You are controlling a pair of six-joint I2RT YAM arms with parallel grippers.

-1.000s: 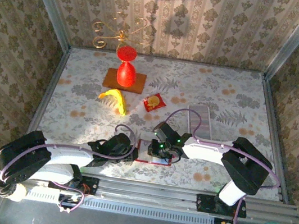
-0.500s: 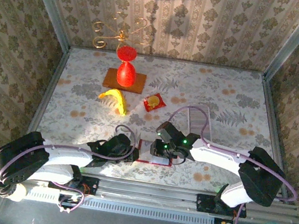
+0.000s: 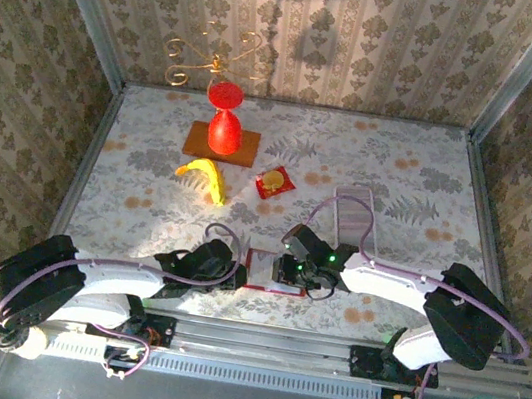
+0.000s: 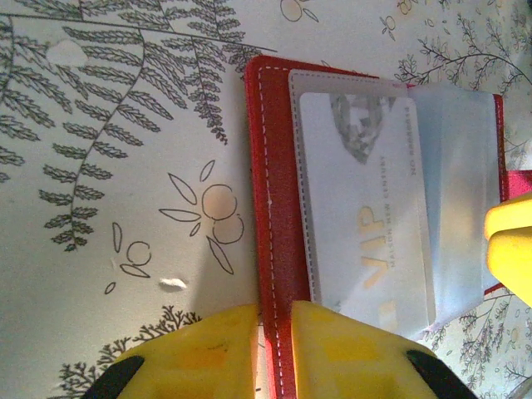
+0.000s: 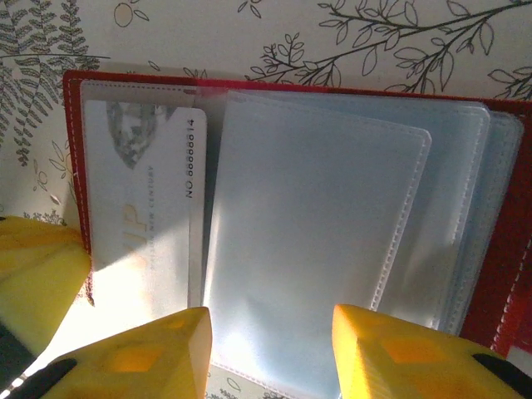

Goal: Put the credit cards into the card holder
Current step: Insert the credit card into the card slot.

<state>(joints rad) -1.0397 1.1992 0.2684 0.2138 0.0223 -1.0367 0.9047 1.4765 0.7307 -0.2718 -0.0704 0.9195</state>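
A pale tabletop [image 4: 108, 166] printed with ferns and blossoms is being spanned beneath both pincers. The small dark-red folding card holder [image 4: 274, 166] is lying open on it, and its stitched cover edge is showing between the narrowly set yellow fingers of the left gripper [image 4: 273, 320]. Its clear plastic sleeves [image 5: 316, 224] are being faced just ahead of the right gripper [image 5: 270, 320], whose jaws are being held wide apart. A whitish-grey plastic credit card [image 4: 366, 208] marked VIP is being housed in one sleeve, just ahead and right of the left gripper.

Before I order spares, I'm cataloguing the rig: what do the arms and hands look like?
The left arm and right arm have white links, black joints and looping purple cables. The left hand and right hand have blocky yellow fingers.
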